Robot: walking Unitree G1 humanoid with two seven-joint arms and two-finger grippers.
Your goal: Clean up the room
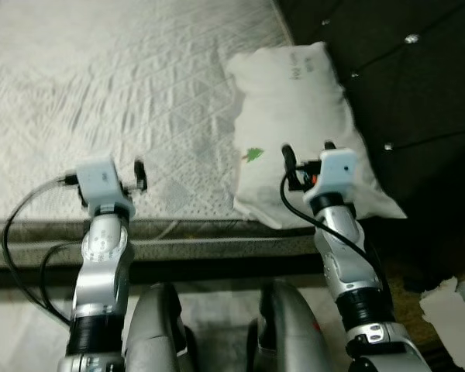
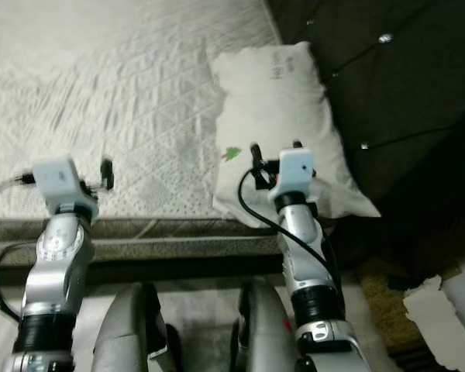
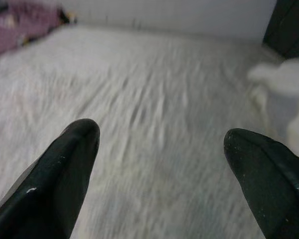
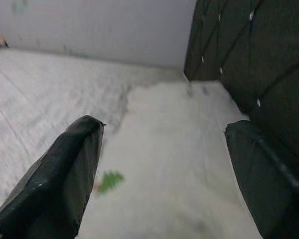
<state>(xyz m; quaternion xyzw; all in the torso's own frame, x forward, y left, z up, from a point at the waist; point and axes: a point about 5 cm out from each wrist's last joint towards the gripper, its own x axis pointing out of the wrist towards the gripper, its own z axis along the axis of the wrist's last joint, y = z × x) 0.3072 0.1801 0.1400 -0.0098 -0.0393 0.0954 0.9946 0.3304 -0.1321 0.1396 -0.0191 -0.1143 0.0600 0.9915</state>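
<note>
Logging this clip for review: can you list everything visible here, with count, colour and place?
mattress: one, white quilted, fills the area ahead of the robot; its near edge runs across in front of both arms.
pillow: one, white with a small green mark, lies at the mattress's right end against the headboard.
headboard: one, dark tufted with shiny buttons, to the right of the pillow.
purple bedding: one heap, purple, at the far end of the mattress; blurred.
paper scrap: white, on the floor at lower right; what it is cannot be told.
left gripper: black fingers open, over bare mattress.
right gripper: black fingers open, over the pillow's near end.
</note>
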